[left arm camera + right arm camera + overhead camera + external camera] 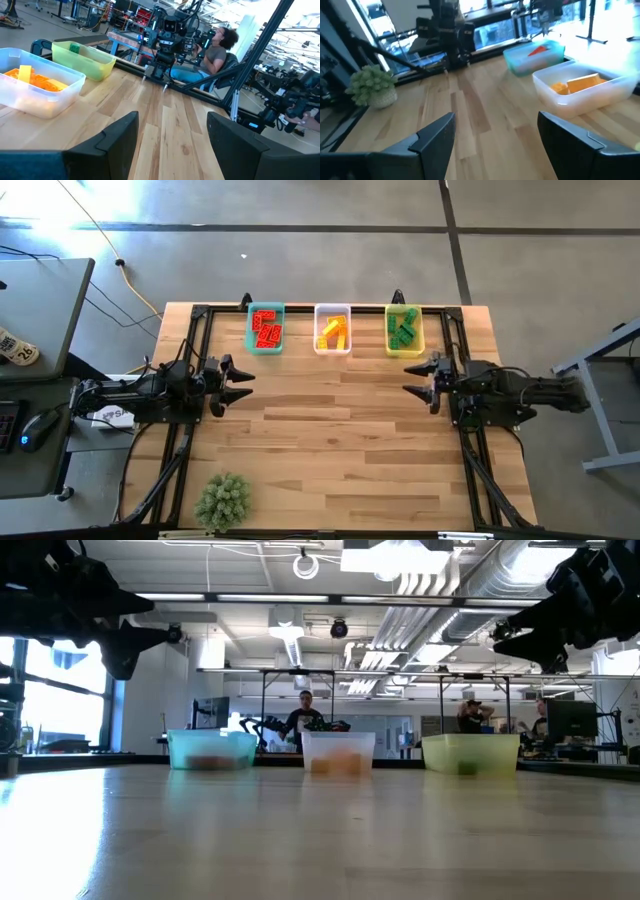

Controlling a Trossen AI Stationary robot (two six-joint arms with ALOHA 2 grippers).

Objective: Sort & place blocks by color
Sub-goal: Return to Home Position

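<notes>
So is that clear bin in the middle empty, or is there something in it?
Not empty. The clear bin holds several yellow-orange blocks, piled together in the high view and also visible in both wrist views.

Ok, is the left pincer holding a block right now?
No, in its own wrist view the left pincer stands open, with only bare table showing in the gap.

We are holding our left gripper [242, 384] near the left edge of the table [330, 450] and our right gripper [409, 380] near the right edge, both with fingers spread.
</notes>
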